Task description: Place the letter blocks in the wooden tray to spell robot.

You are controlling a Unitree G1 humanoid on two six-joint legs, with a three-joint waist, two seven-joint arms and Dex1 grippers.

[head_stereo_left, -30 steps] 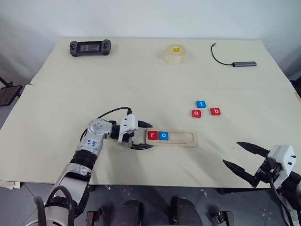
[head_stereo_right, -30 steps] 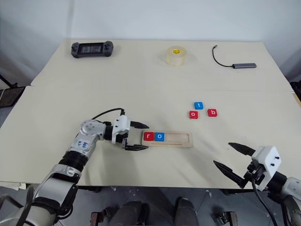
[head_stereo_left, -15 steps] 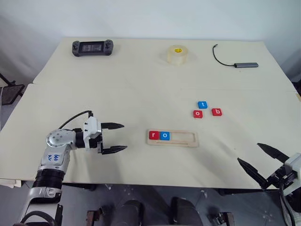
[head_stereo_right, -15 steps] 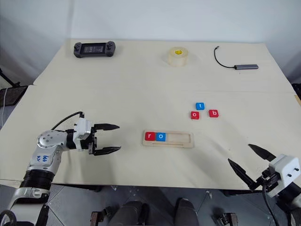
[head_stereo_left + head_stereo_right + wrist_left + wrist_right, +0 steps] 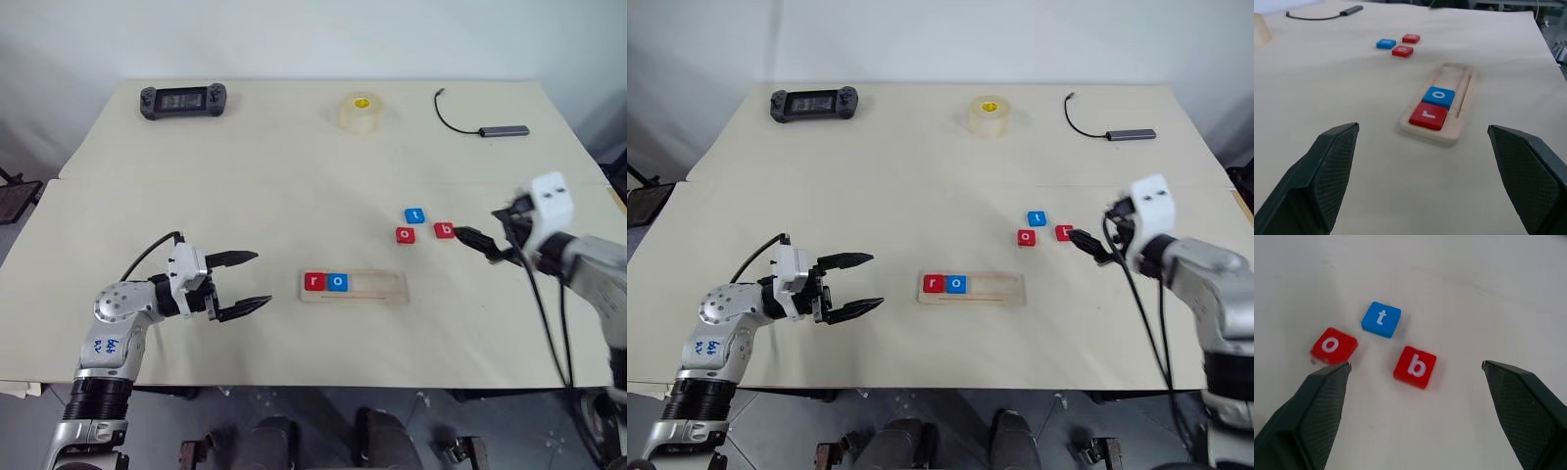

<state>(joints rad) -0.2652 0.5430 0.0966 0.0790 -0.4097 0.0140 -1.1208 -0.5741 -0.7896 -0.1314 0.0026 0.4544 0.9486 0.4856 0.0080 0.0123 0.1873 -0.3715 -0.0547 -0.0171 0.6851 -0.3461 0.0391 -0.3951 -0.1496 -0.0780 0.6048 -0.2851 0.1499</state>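
Right gripper (image 5: 487, 233) hangs wide open and empty just right of the red b block (image 5: 445, 230), with the blue t block (image 5: 415, 215) and red o block (image 5: 406, 235) close beside it, all well clear of the table (image 5: 294, 176) edges. Left gripper (image 5: 245, 281), also spread wide and empty, sits left of the wooden tray (image 5: 382, 289), bare tabletop between them. Red r block (image 5: 313, 282) and blue o block (image 5: 337, 282) fill the tray's left end; its other slots are free.
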